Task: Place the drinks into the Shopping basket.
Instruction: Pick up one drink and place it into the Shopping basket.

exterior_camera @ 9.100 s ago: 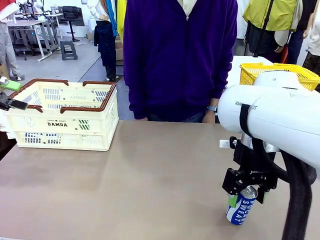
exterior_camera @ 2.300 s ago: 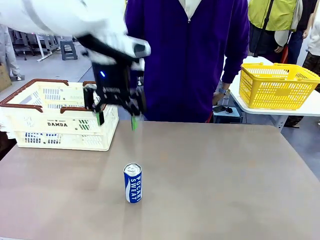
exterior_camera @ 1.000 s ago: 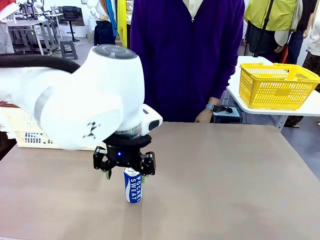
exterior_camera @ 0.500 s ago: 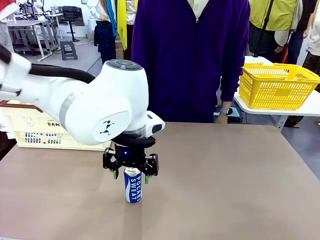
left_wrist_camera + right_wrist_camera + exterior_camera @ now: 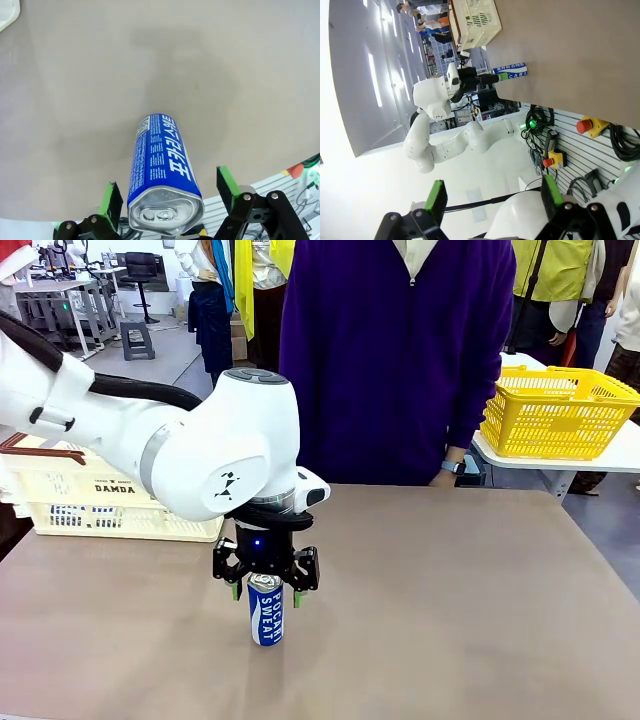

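Item: blue can (image 5: 265, 610), white "SWEAT" lettering, silver top. Stood upright near the middle of the brown table (image 5: 450, 610), slightly left, towards the near edge.

Item: left gripper (image 5: 265, 592). Positioned straight over the can, green pads flanking its top on either side; in the left wrist view the gripper (image 5: 170, 200) stood released, both pads apart from the can's (image 5: 162, 170) wall. Nothing held.

Item: right gripper (image 5: 492, 197). Jaws spread wide, nothing between them, raised away from the table and looking across at the left arm.

Step in hand, by judgement: the approach for the grasp; the can not yet gripped. Next move would call for lowering a little, closing squarely on the can's body, lifting, then carrying it far-left to the crate.

Item: Shopping basket (image 5: 60, 500), cream-white, brown rim, at the far-left of the table, partly hidden behind the left arm.

Item: yellow basket (image 5: 560, 410), on a separate white table at far right; not the target.

Item: person in purple top (image 5: 400, 350), standing at the far edge, hands low at the sides. Path from can to crate appeared unobstructed.
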Tool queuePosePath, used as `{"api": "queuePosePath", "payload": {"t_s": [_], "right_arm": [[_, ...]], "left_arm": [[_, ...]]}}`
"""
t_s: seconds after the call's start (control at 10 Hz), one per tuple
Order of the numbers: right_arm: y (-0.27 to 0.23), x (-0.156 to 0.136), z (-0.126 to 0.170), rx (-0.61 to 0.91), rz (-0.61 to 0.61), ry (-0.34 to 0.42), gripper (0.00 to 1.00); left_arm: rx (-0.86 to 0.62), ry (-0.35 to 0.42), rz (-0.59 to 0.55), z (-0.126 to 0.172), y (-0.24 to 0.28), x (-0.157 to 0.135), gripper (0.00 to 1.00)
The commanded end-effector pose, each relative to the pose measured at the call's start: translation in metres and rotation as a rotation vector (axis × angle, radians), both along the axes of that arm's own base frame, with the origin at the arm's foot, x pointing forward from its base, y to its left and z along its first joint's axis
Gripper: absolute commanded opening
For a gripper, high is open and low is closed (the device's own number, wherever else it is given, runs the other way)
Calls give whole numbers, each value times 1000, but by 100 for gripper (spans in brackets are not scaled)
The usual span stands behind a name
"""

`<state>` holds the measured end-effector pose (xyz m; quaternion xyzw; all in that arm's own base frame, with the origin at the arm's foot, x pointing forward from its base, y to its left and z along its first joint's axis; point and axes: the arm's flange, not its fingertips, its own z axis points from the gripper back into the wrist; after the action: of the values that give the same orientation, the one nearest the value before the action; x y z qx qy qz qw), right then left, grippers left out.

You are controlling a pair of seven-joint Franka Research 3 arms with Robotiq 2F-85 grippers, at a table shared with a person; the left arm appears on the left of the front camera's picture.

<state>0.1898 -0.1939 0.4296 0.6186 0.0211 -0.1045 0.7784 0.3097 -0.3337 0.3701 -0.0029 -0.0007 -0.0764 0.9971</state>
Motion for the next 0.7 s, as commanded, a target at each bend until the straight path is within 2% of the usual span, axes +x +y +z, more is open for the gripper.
{"api": "queuePosePath", "payload": {"t_s": [0.0, 0.1, 0.2, 0.6], "right_arm": [[2, -2, 2, 15, -7, 3, 100], [2, -2, 2, 15, -7, 3, 100], [2, -2, 2, 15, -7, 3, 100], [2, -2, 2, 15, -7, 3, 100]], "left_arm": [[-7, 7, -7, 0, 1, 2, 100], [-4, 21, -4, -2, 2, 3, 40], [-8, 28, -12, -2, 2, 3, 0], [0, 72, 2, -1, 3, 4, 0]]}}
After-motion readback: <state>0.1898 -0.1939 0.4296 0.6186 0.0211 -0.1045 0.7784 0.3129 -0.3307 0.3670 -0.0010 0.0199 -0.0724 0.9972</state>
